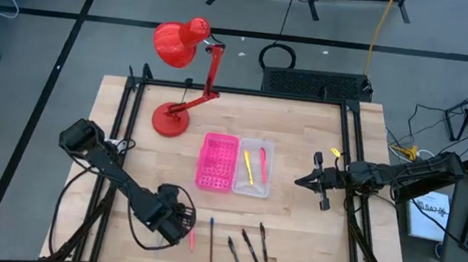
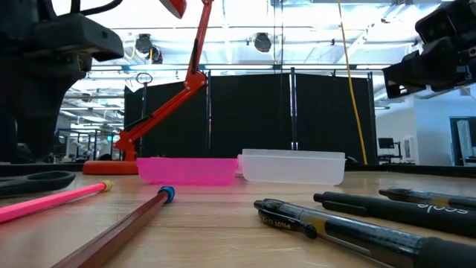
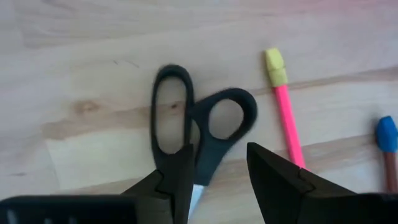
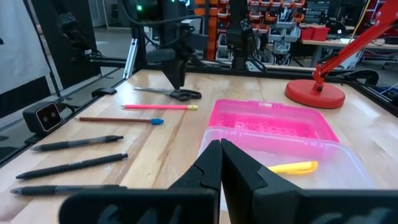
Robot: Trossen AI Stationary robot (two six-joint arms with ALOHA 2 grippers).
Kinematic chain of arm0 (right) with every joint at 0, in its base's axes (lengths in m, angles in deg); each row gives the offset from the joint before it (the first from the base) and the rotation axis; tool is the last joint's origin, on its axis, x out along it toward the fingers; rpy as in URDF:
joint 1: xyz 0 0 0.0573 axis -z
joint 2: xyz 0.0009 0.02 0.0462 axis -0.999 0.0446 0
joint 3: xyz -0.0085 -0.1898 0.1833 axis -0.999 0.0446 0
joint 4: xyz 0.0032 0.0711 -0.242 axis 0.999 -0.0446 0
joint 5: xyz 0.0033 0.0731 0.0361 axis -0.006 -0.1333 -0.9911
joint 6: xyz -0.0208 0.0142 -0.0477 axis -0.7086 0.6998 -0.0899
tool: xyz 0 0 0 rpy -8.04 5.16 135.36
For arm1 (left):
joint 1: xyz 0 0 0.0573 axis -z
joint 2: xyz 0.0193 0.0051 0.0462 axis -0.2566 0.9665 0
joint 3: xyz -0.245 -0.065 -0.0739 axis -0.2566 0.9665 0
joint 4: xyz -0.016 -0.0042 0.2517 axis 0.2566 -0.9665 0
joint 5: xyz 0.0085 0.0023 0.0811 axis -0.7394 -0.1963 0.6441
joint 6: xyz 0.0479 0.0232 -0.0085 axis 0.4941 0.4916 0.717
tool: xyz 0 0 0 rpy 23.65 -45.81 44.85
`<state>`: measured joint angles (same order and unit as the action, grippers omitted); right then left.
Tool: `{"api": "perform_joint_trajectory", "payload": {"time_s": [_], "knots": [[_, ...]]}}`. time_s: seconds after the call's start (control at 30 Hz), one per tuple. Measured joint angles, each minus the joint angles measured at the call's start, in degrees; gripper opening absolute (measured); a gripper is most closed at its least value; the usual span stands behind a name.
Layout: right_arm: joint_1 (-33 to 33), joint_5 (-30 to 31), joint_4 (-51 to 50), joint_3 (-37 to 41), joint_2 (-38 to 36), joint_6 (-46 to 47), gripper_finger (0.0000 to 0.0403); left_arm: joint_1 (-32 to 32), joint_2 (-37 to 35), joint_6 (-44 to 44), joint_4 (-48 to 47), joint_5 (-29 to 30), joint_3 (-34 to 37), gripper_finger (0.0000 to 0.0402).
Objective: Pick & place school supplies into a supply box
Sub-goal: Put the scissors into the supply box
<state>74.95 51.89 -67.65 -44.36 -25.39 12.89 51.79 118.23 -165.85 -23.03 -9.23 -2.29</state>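
Two pens (image 1: 254,166) lie in our box (image 1: 252,167); scissors (image 3: 199,127), pink pencil (image 3: 286,112) and black pens (image 1: 244,247) remain outside. Left gripper (image 3: 217,171) spread above scissors; right gripper (image 4: 221,163) closed, idle beside box.

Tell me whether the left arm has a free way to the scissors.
Probably yes. The left gripper hangs right over the scissors, jaws open astride the handles, nothing between; the pink pencil lies apart.
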Motion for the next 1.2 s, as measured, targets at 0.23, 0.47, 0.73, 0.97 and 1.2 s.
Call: {"api": "perform_joint_trajectory", "payload": {"time_s": [0.23, 0.47, 0.73, 0.97, 1.2], "knots": [[0.0, 0.0, -0.39, 0.0, 0.02, -0.79, 0.0, -0.6, 0.19, -2.35, -0.73, -0.15, -0.04, 0.0152], [0.02, 0.0, -0.32, 0.0, 0.02, -1.34, 0.0, -2.23, 0.19, -2.21, -0.76, 1.69, -0.06, 0.0152], [0.0, 0.02, -0.32, 0.0, 0.02, -1.38, 0.0, -2.4, 1.06, -2.27, -0.87, -0.17, 0.2, 0.0152], [0.0, -0.01, -0.3, 0.0, 0.0, -1.38, 0.0, -3.25, 6.02, 0.26, -0.32, -4.35, 0.09, 0.0152], [0.01, 0.02, -0.3, 0.02, 0.0, -1.36, 0.0, -5.14, 8.57, 6.29, 2.48, -5.51, -0.02, 0.0152]]}}
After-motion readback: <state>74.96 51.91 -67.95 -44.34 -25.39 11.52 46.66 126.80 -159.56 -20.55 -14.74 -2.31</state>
